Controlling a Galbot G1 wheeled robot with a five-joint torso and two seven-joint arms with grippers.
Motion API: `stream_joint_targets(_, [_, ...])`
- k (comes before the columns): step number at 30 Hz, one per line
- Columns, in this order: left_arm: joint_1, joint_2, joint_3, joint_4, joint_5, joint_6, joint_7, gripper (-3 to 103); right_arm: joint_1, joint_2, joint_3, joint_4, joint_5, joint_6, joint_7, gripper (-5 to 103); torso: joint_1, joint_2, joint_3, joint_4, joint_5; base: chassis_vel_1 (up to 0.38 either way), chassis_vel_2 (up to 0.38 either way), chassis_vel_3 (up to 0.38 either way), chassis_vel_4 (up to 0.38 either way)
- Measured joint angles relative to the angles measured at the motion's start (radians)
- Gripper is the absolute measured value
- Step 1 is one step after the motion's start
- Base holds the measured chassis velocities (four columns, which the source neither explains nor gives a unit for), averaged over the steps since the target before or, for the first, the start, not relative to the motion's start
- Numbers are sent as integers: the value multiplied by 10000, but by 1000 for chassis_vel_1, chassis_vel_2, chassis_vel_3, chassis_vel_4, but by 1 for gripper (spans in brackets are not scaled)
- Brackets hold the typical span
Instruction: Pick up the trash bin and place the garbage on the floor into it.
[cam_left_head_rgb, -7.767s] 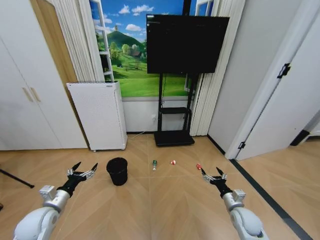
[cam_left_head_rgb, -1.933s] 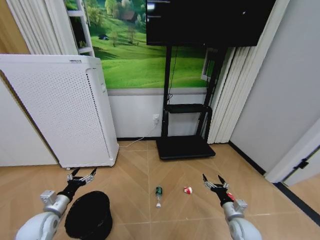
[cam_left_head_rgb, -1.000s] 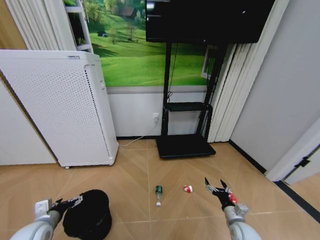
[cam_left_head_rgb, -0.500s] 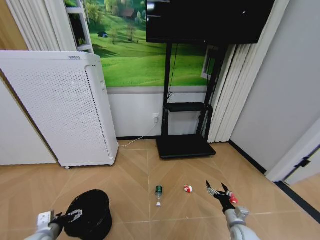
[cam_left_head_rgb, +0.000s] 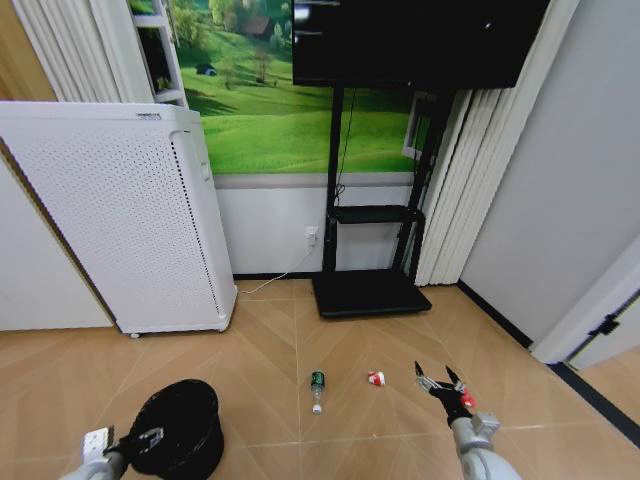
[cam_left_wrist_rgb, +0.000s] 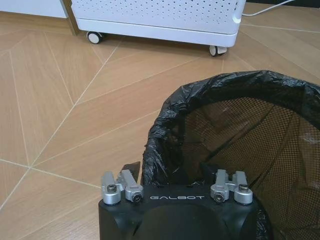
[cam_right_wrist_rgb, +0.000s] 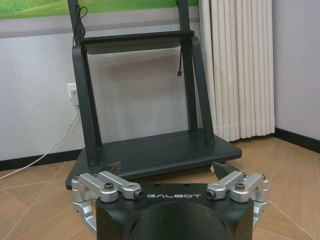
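At the lower left of the head view the left end effector (cam_left_head_rgb: 143, 441), fingers spread, straddles the trash bin (cam_left_head_rgb: 180, 424) rim on the floor (cam_left_head_rgb: 260, 350), so the pick-up is under way and next calls for closing on it, while the right end effector (cam_left_head_rgb: 441, 385) hovers spread.

- The left gripper (cam_left_wrist_rgb: 176, 186) has a black housing lettered GALBOT in white, with silver knuckle blocks and dark screws.
- The right gripper (cam_right_wrist_rgb: 166, 176) matches it: black body, silver linkages, dark fingertips, pale grey forearm.
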Motion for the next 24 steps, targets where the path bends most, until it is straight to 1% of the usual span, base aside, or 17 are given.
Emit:
stream_joint_targets(2, [-70,38,23,71,-29,-4,3,57,54,-5,-26,25,-17,-55,11,100,0,3,2,1,0,0,0,0,0])
stream_joint_targets(3, [-70,38,23,71,-29,-4,3,57,54,-5,-26,25,-17,-55,11,100,0,3,2,1,0,0,0,0,0])
stream_joint_targets(4, [-107,57,29,101,-46,-5,5,51,78,-6,-39,43,-22,-85,23,100,0,4,3,1,-1,0,0,0,0])
stream_joint_targets(5, [-107,57,29,101,-46,-5,5,51,78,-6,-39,43,-22,-85,23,100,0,4,3,1,-1,0,0,0,0])
stream_joint_targets(7, [-157,87,38,138,-85,-6,14,40,98,-3,-52,66,-62,-118,41,100,0,5,5,1,-3,0,0,0,0])
stream_joint_targets(8, [-184,105,40,158,-107,-6,25,40,105,6,-56,75,-85,-130,56,100,0,5,5,0,-4,0,0,0,0])
stream_joint_targets(9, [-232,135,42,192,-153,-6,100,30,110,32,-65,83,-116,-143,85,100,0,6,6,0,-5,0,0,0,0])
stream_joint_targets(10, [-232,135,42,192,-153,-6,100,30,110,32,-65,83,-116,-143,85,100,0,6,6,0,-5,0,0,0,0])
stream_joint_targets(11, [-266,148,40,210,-212,-4,159,30,110,49,-72,90,-147,-147,97,100,0,7,6,0,-3,0,0,0,0])
stream_joint_targets(12, [-314,174,50,246,-307,-64,302,19,110,73,-84,105,-186,-157,114,100,0,6,7,2,-6,0,0,0,0])
stream_joint_targets(13, [-314,174,50,246,-307,-64,302,19,110,73,-84,105,-186,-157,114,100,0,6,7,2,-6,0,0,0,0])
stream_joint_targets(15, [-448,240,85,297,-421,-313,638,8,104,95,-95,136,-244,-174,138,100,0,7,8,-1,-8,0,0,0,0])
stream_joint_targets(19, [-780,365,185,507,-472,-808,1021,4,102,116,-117,236,-312,-244,197,100,0,9,9,-1,-5,0,0,0,0])
stream_joint_targets(20, [-780,365,185,507,-472,-808,1021,4,102,116,-117,236,-312,-244,197,100,0,9,9,-1,-5,0,0,0,0])
stream_joint_targets(22, [-1059,449,285,712,-438,-1353,1354,4,86,135,-137,411,-327,-324,252,100,0,9,9,0,-6,0,0,0,0])
stream_joint_targets(23, [-1059,449,285,712,-438,-1353,1354,4,86,135,-137,411,-327,-324,252,100,0,9,9,0,-6,0,0,0,0])
stream_joint_targets(24, [-1185,490,331,808,-423,-1655,1524,4,67,149,-154,512,-343,-370,291,100,0,10,10,0,-6,0,0,0,0])
